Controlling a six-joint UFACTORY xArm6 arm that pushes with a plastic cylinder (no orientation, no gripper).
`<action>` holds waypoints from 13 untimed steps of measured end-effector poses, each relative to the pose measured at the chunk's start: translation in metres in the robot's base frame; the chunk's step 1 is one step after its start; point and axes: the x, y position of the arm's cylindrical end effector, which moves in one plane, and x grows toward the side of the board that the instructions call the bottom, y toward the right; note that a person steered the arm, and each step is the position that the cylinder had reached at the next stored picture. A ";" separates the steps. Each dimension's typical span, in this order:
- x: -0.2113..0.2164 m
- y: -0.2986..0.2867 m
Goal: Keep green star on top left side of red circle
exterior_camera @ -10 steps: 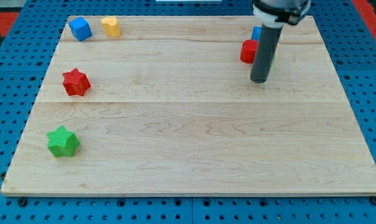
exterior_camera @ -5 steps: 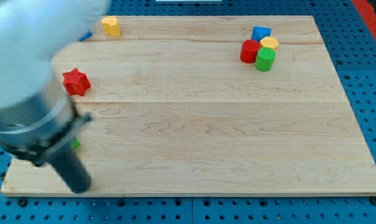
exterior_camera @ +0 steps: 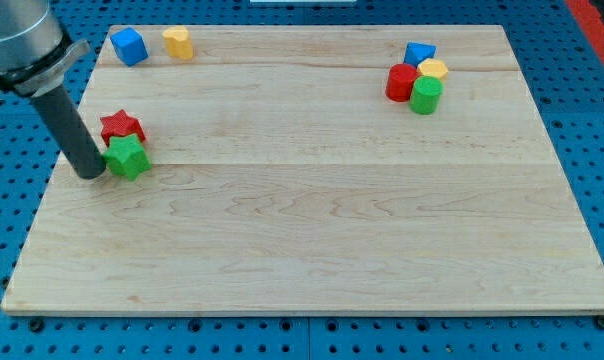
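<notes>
The green star (exterior_camera: 128, 157) lies at the view's left on the wooden board (exterior_camera: 312, 200), touching the lower right of a red star (exterior_camera: 121, 127). My tip (exterior_camera: 90, 171) stands right against the green star's left side. The red circle (exterior_camera: 401, 82) is far off at the view's top right, in a cluster with a green cylinder (exterior_camera: 426, 96), a yellow block (exterior_camera: 434, 69) and a blue block (exterior_camera: 418, 53).
A blue cube (exterior_camera: 129, 46) and a yellow block (exterior_camera: 178, 43) sit at the view's top left. The board lies on a blue pegboard table (exterior_camera: 602, 150).
The rod swept from the top right cluster to the view's lower left, then up. The green star has moved up and right, from the lower left to beside the red star.
</notes>
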 end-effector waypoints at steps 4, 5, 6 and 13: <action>-0.037 0.091; 0.007 0.062; 0.001 0.123; -0.044 0.229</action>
